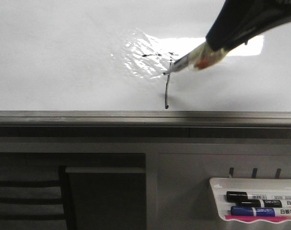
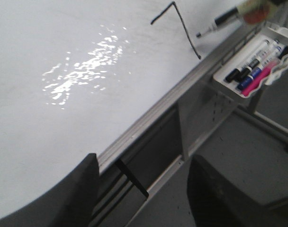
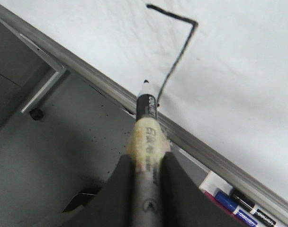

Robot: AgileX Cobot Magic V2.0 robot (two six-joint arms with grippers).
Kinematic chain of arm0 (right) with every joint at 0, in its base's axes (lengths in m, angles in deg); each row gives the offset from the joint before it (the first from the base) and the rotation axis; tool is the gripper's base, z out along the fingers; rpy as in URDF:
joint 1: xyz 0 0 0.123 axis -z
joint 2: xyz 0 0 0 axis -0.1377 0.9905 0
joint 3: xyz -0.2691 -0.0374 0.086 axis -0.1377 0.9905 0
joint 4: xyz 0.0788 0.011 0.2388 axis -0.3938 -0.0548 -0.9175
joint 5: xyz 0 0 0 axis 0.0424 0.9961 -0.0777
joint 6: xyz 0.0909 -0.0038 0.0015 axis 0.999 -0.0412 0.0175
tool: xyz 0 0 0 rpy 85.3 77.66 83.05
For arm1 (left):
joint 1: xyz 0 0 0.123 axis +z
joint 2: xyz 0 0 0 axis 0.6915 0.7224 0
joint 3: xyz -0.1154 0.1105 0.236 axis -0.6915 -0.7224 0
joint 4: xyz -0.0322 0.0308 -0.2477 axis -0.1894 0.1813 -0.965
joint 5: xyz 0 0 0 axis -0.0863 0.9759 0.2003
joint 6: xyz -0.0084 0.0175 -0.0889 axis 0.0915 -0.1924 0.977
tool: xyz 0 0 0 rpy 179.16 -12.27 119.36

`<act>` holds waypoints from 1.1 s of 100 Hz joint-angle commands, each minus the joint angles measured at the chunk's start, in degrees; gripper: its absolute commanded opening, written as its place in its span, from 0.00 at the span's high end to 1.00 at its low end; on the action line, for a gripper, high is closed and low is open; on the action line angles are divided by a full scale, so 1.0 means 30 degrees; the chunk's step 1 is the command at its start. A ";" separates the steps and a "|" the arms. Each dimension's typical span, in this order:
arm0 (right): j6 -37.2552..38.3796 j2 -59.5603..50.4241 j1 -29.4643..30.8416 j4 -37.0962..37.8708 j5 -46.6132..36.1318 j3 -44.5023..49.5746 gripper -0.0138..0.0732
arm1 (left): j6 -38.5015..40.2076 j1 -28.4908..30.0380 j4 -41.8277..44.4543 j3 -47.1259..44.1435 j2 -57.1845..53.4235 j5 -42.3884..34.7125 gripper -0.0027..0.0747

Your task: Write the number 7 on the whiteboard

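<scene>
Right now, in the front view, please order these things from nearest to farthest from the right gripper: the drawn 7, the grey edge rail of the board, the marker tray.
Measured from the right gripper, which holds the marker at upper right:
1. The number 7, just beside the marker tip, on the whiteboard.
2. The grey edge rail, below the 7.
3. The marker tray, lowest, at bottom right.

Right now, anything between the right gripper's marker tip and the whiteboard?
Nothing visible. The right gripper holds the marker, and the whiteboard around the number 7 is bare. The marker tray hangs below the edge rail, clear of it.
</scene>
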State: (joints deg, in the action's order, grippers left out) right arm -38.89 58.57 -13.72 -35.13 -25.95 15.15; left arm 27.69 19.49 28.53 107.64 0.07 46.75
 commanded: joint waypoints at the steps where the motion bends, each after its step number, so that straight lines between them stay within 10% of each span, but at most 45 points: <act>1: -0.1971 -0.1411 0.0000 -0.0422 0.0941 -0.1290 0.90 | -0.0637 -0.0808 -0.0713 0.1279 0.0769 0.0240 0.47; 38: -1.3579 -0.3952 -0.0732 -0.0422 0.3939 -0.1845 0.90 | -0.3366 -0.6481 -0.1275 0.4693 0.5949 -0.0768 0.47; 110: -1.3805 -0.3952 -0.0732 -0.0385 0.4111 -0.1845 0.90 | -0.5087 -0.9523 -0.1092 0.8604 1.0985 -0.2974 0.47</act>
State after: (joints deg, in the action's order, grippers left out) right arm -79.68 47.61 -15.76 -35.03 -11.30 11.42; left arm 12.50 -8.62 26.70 131.44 34.43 41.19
